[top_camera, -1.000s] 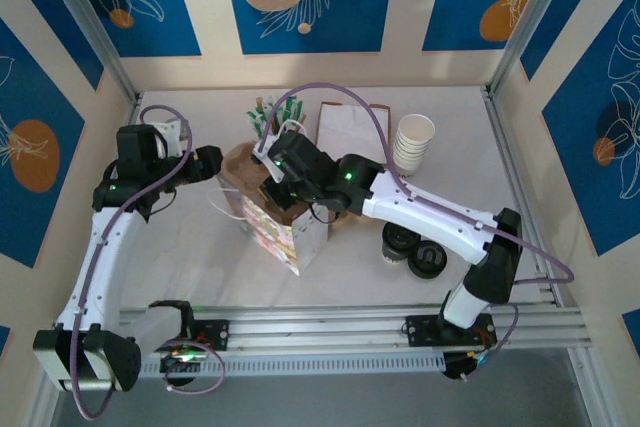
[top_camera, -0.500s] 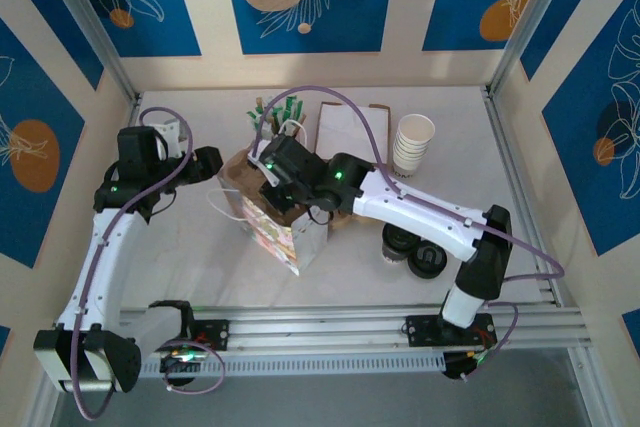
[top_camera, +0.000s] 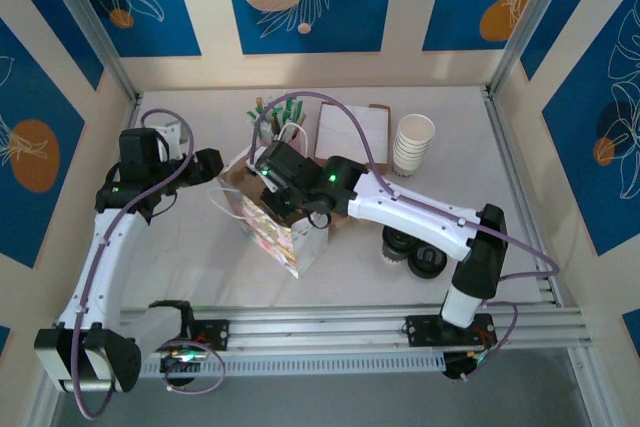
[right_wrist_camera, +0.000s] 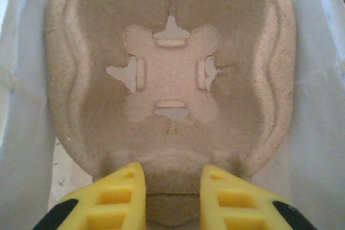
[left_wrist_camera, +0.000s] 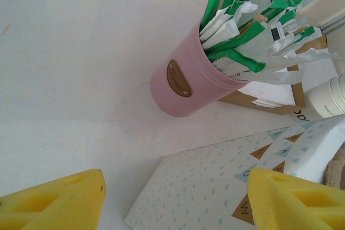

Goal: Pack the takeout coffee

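**Over the bag with the carrier, coffee off to the right**

From up top, I see my right hand (top_camera: pixel 268 185) over the paper bag (top_camera: pixel 290 239) in the middle of the table (top_camera: pixel 190 267). The brown cup carrier (top_camera: pixel 238 159) shows just beside that hand, at the bag's far end. The takeout coffee (top_camera: pixel 424 262) stands on the table with its lid up. It is to the right of the bag and nearer to me, close by my right arm. A second black round thing (top_camera: pixel 399 239) sits just beside it, and I cannot tell if that one has a cup. My left hand (top_camera: pixel 208 165) hangs on the left side of the bag, well apart from the coffee.

On the left wrist camera, the yellow fingers (left_wrist_camera: pixel 59 200) are spread wide with nothing between them. Ahead is a pink cup (left_wrist_camera: pixel 180 87) full of green and white packets.

On the right wrist camera, the two fingers (right_wrist_camera: pixel 126 197) are close together and pinch the carrier's rim. I look down into one empty hole, with white paper around it.

I think the right arm is the nearer one. It would have to let go, then swing right and back toward me to reach the coffee.
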